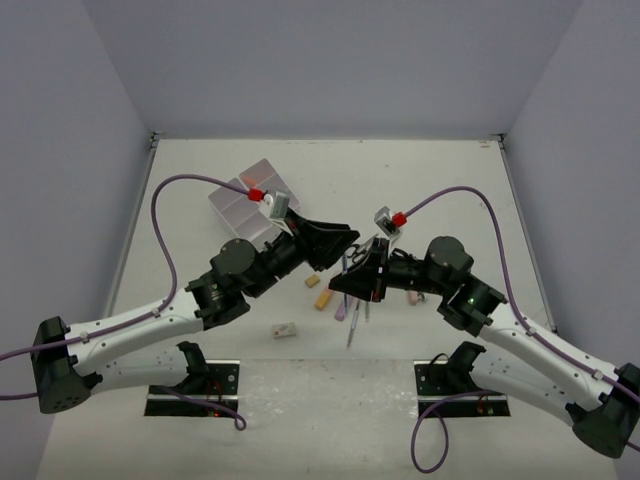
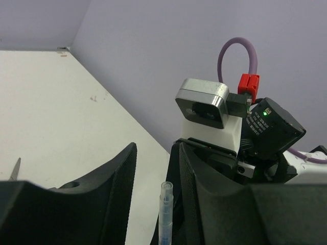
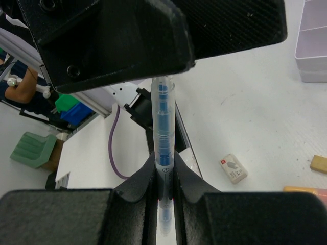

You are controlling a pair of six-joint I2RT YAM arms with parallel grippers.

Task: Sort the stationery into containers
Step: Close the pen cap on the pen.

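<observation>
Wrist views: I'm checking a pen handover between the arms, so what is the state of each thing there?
right hand, shut on the pen
pen, clamped near its middle, one end between the left hand's fingers
left hand, open, a finger on either side of the pen tip
containers, visible compartments look empty

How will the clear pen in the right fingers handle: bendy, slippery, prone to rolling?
The pen juts straight when held near its middle, so probably stiff and light. Its smooth round barrel could slip between the right fingers and likely roll if dropped.
</observation>
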